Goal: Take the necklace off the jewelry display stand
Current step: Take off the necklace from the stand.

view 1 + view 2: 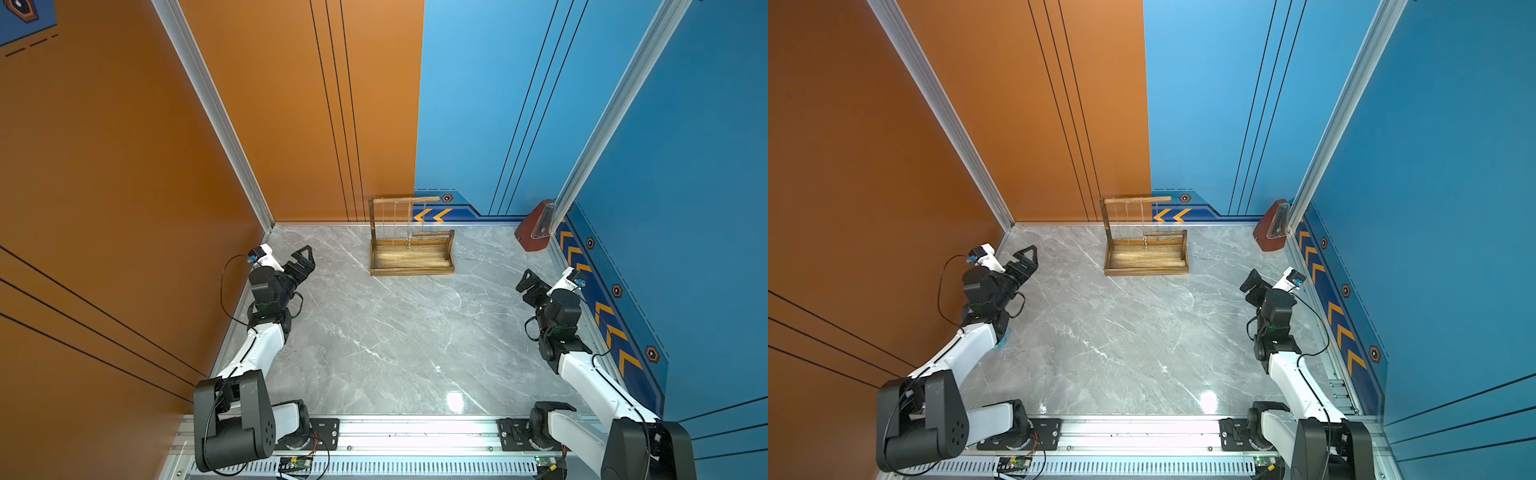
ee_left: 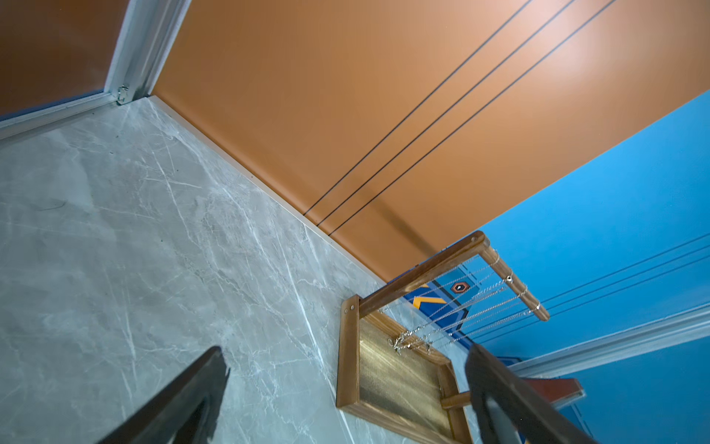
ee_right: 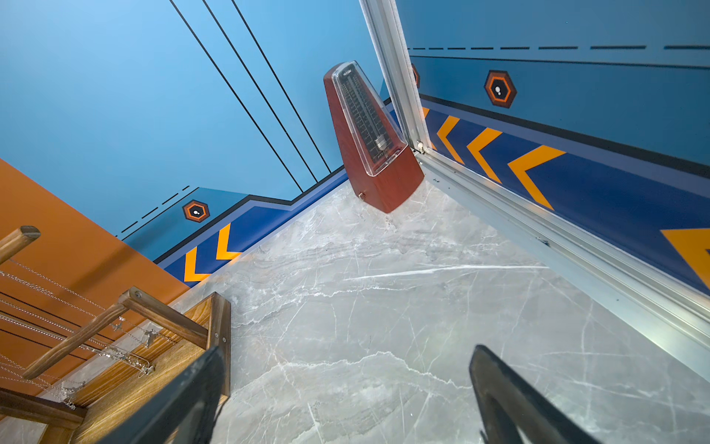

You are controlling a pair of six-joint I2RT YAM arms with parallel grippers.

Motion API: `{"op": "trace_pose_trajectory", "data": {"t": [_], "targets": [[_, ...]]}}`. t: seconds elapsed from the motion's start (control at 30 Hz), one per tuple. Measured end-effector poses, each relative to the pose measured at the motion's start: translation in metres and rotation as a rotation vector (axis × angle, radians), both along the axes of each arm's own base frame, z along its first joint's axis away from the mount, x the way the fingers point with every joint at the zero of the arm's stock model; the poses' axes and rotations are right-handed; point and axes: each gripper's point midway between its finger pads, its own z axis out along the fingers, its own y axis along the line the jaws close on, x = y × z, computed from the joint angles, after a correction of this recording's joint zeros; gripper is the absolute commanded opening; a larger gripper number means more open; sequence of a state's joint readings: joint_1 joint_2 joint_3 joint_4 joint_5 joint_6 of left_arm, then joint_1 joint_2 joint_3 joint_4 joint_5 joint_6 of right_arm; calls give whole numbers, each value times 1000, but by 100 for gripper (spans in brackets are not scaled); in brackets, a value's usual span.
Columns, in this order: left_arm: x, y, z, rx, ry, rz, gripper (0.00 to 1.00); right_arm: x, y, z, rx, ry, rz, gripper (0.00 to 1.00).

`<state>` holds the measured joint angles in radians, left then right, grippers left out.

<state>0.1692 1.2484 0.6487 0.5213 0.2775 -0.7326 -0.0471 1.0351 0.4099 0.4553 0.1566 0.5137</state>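
jewelry display stand [image 1: 411, 271] at desk [image 1: 395, 340] rear, necklaces [image 2: 407, 343] on its crossbar [image 2: 515, 284] | sharp in left wrist view, faint from top | left hand [image 1: 309, 255], right hand [image 1: 523, 280] gaping, empty, well off the stand

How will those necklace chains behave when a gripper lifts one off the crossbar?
Likely floppy: the thin silver chains hang limp from the crossbar. Probably tangle-prone, since several hang close together. The stand looks light, so a snagged chain might drag or tip it.
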Motion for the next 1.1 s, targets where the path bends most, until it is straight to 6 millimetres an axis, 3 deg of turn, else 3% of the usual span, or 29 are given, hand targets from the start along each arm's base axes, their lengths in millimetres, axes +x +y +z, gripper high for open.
{"op": "trace_pose_trajectory", "data": {"t": [0.17,0.33,0.43,0.5,0.6,0.77,0.87,0.93,1.1], "targets": [[4,-57,17,123,54,-122,98,3,4,-8,2,30,21,100],[-1,-123,55,296,64,-254,98,7,16,-4,-18,58,64,100],[-1,-146,79,364,47,-294,98,11,25,4,-36,73,94,99],[2,-156,84,399,58,-316,98,13,34,11,-51,91,125,99],[10,-172,71,435,111,-361,98,19,52,32,-75,113,190,98],[13,-184,6,464,305,-421,98,36,82,86,-124,146,301,95],[11,-184,-26,454,410,-435,98,46,99,105,-133,185,367,93],[8,-184,-36,437,451,-440,98,51,112,109,-135,224,410,92],[5,-187,-37,393,471,-442,98,67,154,109,-145,321,519,87]]}}
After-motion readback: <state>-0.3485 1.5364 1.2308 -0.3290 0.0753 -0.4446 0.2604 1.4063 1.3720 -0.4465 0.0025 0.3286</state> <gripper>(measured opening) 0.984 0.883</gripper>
